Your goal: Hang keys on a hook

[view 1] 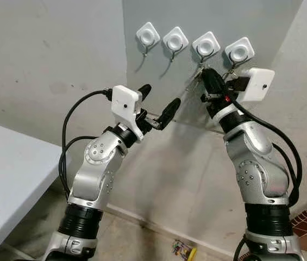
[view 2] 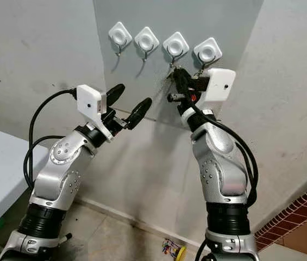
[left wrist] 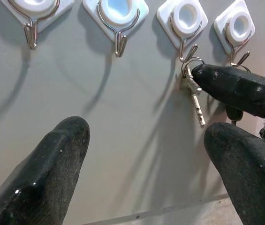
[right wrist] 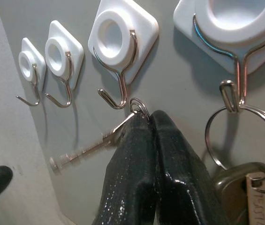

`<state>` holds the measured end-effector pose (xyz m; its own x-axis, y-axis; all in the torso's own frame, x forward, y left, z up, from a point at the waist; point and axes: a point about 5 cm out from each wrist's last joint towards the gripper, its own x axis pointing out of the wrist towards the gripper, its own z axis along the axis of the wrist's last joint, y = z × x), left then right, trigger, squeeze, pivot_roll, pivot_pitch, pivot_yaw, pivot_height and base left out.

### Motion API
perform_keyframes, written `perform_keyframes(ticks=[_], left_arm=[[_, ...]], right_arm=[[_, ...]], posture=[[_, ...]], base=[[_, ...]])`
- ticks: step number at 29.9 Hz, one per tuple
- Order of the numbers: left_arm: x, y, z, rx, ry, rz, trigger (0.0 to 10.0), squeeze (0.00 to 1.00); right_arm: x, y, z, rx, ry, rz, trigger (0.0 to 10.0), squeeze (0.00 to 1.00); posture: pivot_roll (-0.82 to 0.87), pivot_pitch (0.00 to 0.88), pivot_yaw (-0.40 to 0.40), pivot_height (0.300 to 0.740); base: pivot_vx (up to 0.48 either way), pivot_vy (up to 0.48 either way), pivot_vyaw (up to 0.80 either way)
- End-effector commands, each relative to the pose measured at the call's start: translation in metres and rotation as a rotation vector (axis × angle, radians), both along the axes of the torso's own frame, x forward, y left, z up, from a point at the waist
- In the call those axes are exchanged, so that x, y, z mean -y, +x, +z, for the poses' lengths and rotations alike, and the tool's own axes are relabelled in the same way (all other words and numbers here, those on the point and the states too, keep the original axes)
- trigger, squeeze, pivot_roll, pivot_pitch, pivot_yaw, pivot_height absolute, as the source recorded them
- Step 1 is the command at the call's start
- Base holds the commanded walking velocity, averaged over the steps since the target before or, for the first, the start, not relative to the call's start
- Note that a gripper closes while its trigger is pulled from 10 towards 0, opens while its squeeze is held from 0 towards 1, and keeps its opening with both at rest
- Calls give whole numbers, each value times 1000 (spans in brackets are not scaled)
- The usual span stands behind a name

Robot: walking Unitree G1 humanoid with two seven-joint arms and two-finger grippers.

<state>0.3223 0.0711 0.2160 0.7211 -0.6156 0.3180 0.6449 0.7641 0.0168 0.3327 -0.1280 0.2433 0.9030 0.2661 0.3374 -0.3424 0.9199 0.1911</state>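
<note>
Just below the third hook on the grey wall: one silver key with small ring, long axis slanted, blade pointing away from the hook. Right gripper clenched on its head. Left gripper released, nearby.

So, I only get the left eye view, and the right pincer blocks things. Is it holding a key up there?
Observer: Yes. The right pincer is shut on a ring with a small silver key.
Operator: Is it hooked?
Observer: Seemingly not yet. The ring sits just beside the bend of the third hook from the left.
Operator: And the last hook?
Observer: The fourth hook already carries another bunch of keys.
</note>
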Motion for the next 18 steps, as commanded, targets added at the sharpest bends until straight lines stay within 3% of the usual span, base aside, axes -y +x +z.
perform_keyframes(ticks=[1, 8, 18], left_arm=[[2, -2, 8, 27, -5, -5, 10000, 0], [3, -4, 10, 34, -8, -14, 10000, 0], [5, -4, 11, 38, -8, -22, 10000, 0]], right_arm=[[5, 2, -11, -57, -18, -27, 10000, 0], [-7, -6, -6, -1, -13, 86, 10000, 0], [-9, -10, 7, 72, 37, 127, 10000, 0]], posture=[[9, 0, -28, 740], [7, 0, -26, 740], [8, 0, -26, 740]], base=[[0, 0, 0], [0, 0, 0], [0, 0, 0]])
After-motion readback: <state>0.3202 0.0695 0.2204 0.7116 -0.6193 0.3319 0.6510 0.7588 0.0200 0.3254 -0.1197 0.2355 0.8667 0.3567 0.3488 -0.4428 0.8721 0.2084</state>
